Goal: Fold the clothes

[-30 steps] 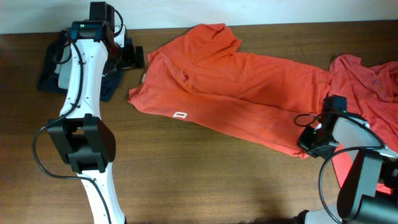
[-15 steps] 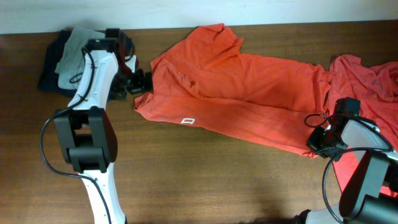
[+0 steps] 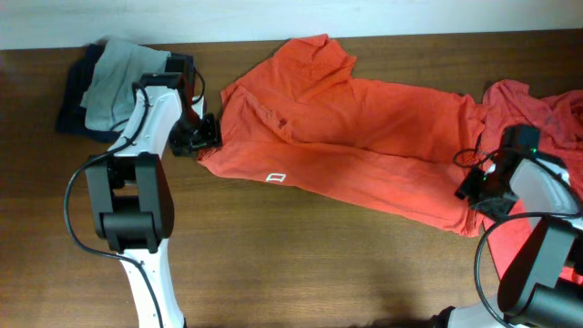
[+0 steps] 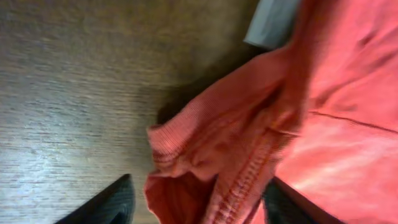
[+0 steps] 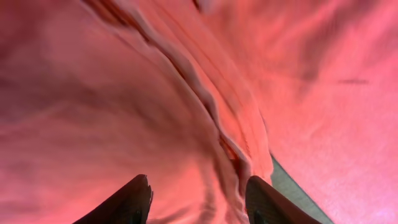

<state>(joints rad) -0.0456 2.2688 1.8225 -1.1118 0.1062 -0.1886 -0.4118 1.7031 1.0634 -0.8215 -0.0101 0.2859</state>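
Wooden table (image 3: 319, 264): orange T-shirt (image 3: 364, 137) lies between left gripper (image 3: 208, 137) and right gripper (image 3: 474, 187).

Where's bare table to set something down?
Bare table runs along the front, between the left arm and right arm, below the spread T-shirt. Crowded: a dark clothes pile back left, a second T-shirt at the right end.

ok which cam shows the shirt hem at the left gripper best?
Left wrist: bunched hem sits close-up between the left gripper's open fingers. Overhead shows it tiny; right wrist only the shirt's other end.
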